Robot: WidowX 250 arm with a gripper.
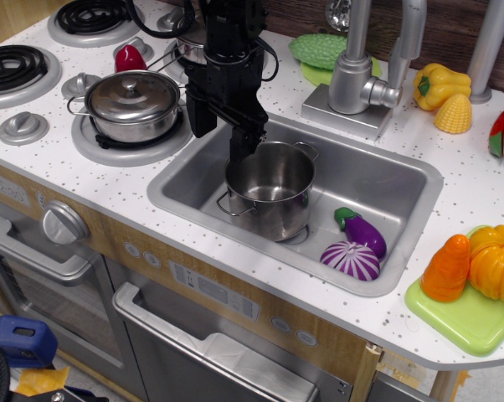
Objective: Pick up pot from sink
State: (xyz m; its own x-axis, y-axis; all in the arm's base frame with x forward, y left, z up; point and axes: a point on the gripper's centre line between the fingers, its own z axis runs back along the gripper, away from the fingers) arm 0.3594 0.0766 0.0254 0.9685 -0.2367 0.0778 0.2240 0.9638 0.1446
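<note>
A shiny steel pot (273,197) with two wire handles stands in the grey sink (386,180), toward its left side. My black gripper (223,144) comes down from above at the pot's back left rim. Its jaws stand apart: one finger (242,149) reaches down to the rim, the other finger (201,117) hangs outside the pot over the sink's left edge. The pot rests on the sink floor. The finger's tip is hidden against the rim.
A purple eggplant (365,234) and a purple-white onion (351,260) lie in the sink right of the pot. A lidded pot (135,102) sits on the burner to the left. The faucet (361,71) stands behind the sink. Toy vegetables on a green board (470,322) are at right.
</note>
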